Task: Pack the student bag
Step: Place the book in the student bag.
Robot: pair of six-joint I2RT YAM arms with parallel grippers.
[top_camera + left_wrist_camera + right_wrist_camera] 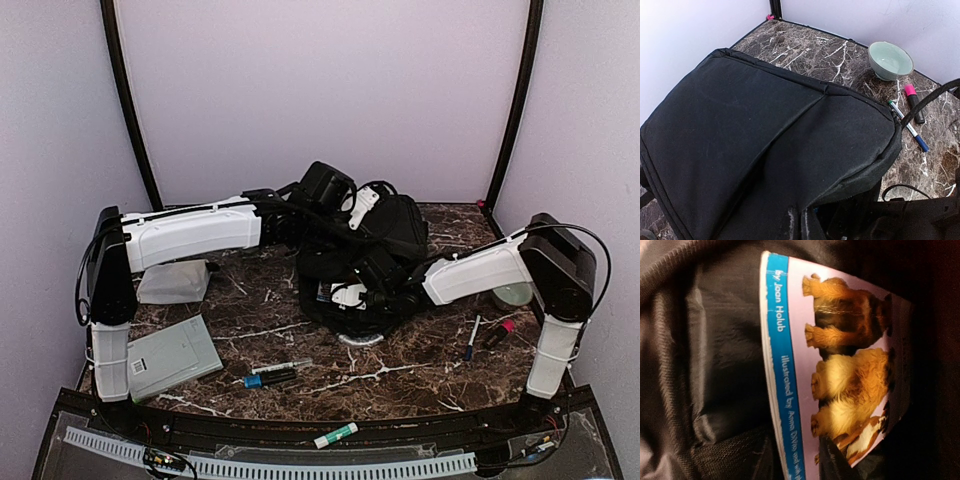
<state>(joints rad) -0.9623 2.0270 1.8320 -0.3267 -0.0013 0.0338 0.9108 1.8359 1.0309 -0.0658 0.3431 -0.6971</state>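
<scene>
Black soft fabric makes up the student bag [402, 232], which sits slumped at the back middle of the marble table [400, 378], between the two arms. We judge it floppy and fairly light. Its walls sag, and the mouth will likely fold shut unless something holds it up. The left gripper [798, 224] has its jaws pressed together, and the cloth creases up into them, so it seems to be pinching the bag's top panel and tenting it. The right gripper [350, 296] is at the opening on the near side, its camera looking past dark lining at a thin picture book [840, 365]. Whether its jaws are spread or closed we cannot tell. For a firm hold we would take a seam, the zipper edge or a strap, not the slack middle of a panel, which would probably stretch and slip.
</scene>
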